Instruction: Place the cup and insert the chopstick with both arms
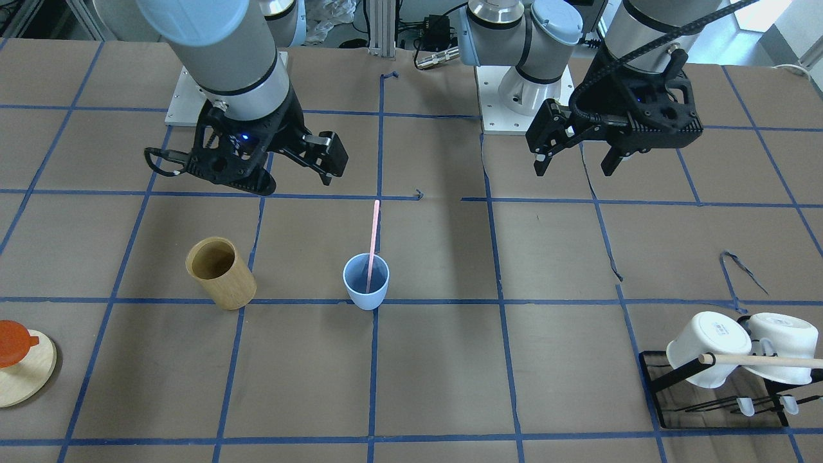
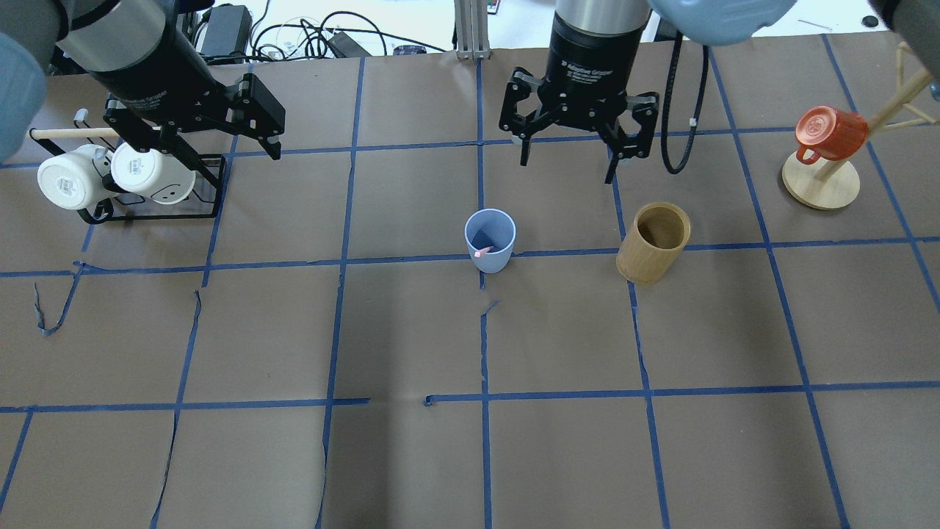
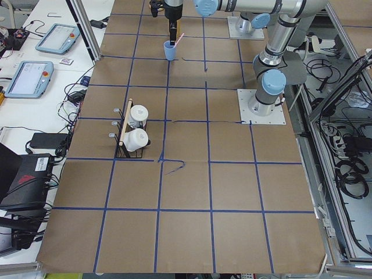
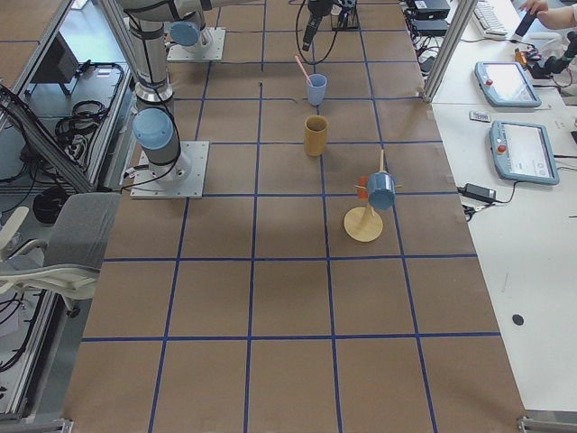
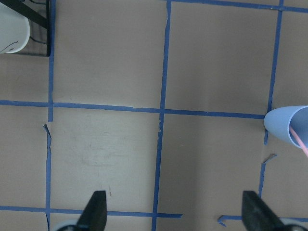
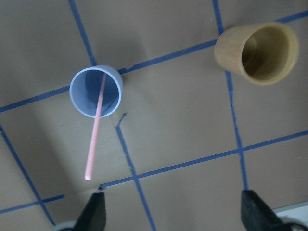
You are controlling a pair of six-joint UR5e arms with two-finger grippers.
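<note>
The light-blue cup [image 1: 366, 283] stands upright on the brown table near the middle, also in the overhead view [image 2: 490, 240]. The pale-pink chopstick [image 1: 373, 235] stands inside it and leans toward the robot's side; in the right wrist view the chopstick [image 6: 95, 130] rises out of the cup [image 6: 95, 91]. My right gripper [image 2: 566, 167] hangs open and empty above the table, behind the cup. My left gripper [image 1: 574, 170] is open and empty, well off to the cup's side; its wrist view shows the cup [image 5: 288, 132] at the right edge.
A tan wooden cup [image 2: 653, 242] stands beside the blue cup, on my right. A black rack [image 2: 217, 184] with two white mugs [image 2: 70, 180] and a wooden rod sits in front of my left arm. An orange-red mug [image 2: 830, 136] hangs on a wooden stand at far right.
</note>
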